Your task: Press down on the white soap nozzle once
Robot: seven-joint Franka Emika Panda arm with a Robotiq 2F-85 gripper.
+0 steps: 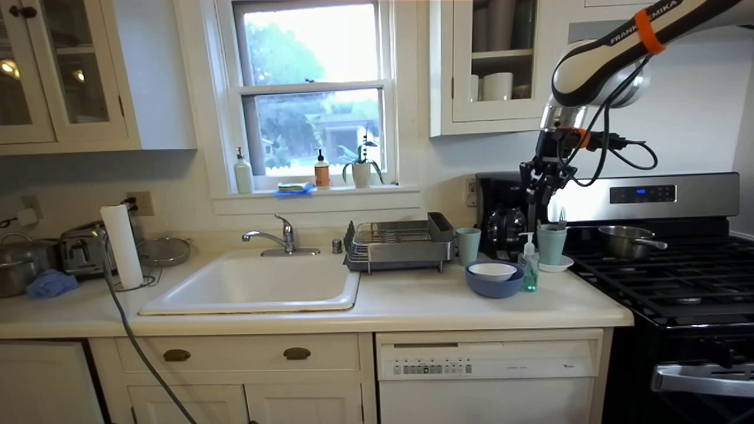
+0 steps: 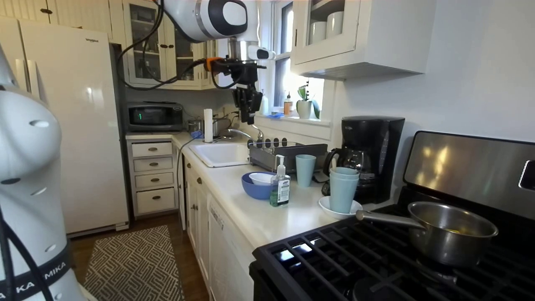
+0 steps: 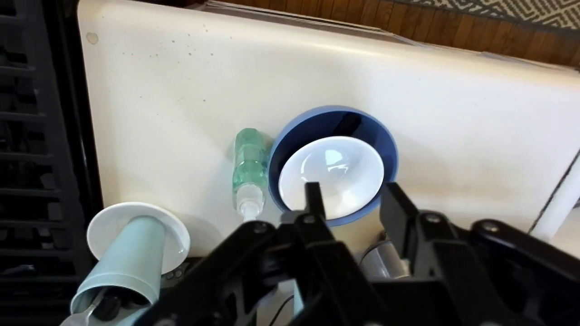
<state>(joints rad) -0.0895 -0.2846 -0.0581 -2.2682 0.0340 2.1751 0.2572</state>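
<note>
Wrist view: white soap nozzle (image 3: 249,210) sits in from worktop's (image 3: 172,90) left edge; jaws parted, empty. Probably springy; bottle (image 3: 249,158) likely light, tippy: press top centre.

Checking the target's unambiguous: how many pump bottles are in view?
3: the green-tinted bottle with white nozzle on the counter, plus the pale bottle and the orange bottle on the windowsill. Others may be hidden.
</note>
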